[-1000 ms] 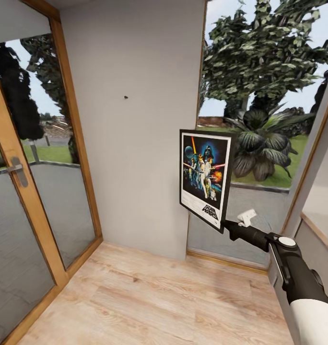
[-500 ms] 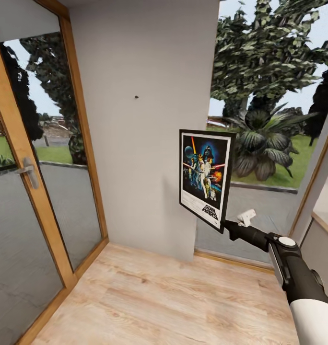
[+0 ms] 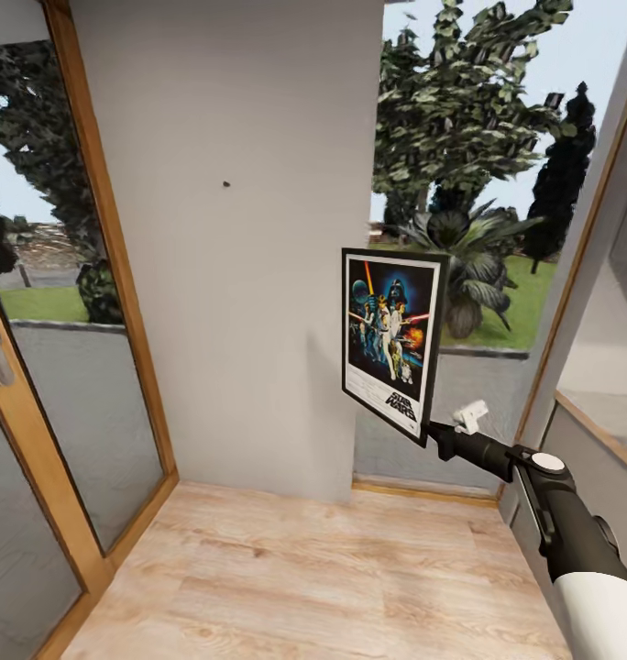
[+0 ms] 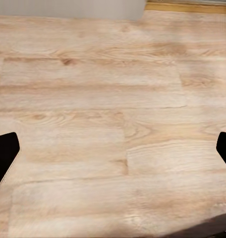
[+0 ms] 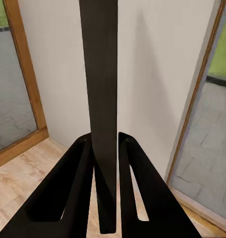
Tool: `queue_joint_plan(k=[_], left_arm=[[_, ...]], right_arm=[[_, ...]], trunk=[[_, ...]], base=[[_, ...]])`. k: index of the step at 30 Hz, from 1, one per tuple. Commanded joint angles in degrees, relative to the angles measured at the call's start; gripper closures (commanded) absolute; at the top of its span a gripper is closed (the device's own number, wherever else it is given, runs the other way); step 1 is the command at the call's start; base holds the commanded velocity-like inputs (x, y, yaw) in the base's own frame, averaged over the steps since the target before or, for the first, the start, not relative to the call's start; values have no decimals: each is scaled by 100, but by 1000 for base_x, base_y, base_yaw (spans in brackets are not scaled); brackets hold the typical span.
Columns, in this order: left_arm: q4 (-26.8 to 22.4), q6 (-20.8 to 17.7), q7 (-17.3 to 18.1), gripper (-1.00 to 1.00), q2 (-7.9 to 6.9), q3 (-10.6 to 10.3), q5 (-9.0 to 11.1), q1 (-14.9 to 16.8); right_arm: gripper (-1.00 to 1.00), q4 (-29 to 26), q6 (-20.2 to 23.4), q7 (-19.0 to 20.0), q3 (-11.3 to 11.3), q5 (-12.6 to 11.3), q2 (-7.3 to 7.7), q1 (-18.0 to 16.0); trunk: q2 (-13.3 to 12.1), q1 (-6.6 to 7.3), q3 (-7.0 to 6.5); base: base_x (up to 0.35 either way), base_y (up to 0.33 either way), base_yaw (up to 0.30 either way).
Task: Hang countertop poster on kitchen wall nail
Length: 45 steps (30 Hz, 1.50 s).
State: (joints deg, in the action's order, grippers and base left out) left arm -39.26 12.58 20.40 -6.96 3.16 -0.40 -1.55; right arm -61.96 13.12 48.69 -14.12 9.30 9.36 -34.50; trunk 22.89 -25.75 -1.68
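While the head view shows the poster [image 3: 392,341] face-on, the right wrist view gives it edge-on: a thin black strip [image 5: 104,99] running up between the two dark fingers [image 5: 63,198] of the right tool [image 5: 106,148], which pinch its lower edge. Poster held upright in the air, just right of the pale grey wall [image 3: 231,302], lower than the wall nail [image 3: 225,184] and well apart from it. Nail: tiny dark stub on plain matte wall. Poster: flat rectangle, thin black frame, white inner border, colourful figures on dark blue; "STAR WARS" legible at the bottom. Left wrist view: light wood-plank floor [image 4: 108,124], visible grain, with the black tips of the left tool [image 4: 113,153] at opposite sides, spread wide. Wood-framed glass door [image 3: 38,440] on the left.
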Motion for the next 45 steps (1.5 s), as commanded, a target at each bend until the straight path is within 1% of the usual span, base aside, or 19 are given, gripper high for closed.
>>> queue_joint_plan(k=[1, 11, 38, 45], left_arm=[[-2, 8, 34, -100, 2, 18, -4, -3], [-2, 9, 34, -100, 2, 18, -4, -3], [5, 5, 34, -100, 2, 14, -4, -3], [-2, 7, 34, -100, 2, 10, -4, -3]], right_arm=[[100, -7, 51, 43, -13, 10, -5, -4], [100, -4, 51, 44, 1, 4, -5, -4], [100, 0, 51, 42, 4, 9, -6, -4], [100, 0, 51, 44, -1, 8, -5, -4]], trunk=[[3, -3, 0], [3, -3, 0], [3, -3, 0], [3, -3, -4]], base=[[90, 288, -138], [74, 293, -26], [14, 296, 0], [114, 103, -27]])
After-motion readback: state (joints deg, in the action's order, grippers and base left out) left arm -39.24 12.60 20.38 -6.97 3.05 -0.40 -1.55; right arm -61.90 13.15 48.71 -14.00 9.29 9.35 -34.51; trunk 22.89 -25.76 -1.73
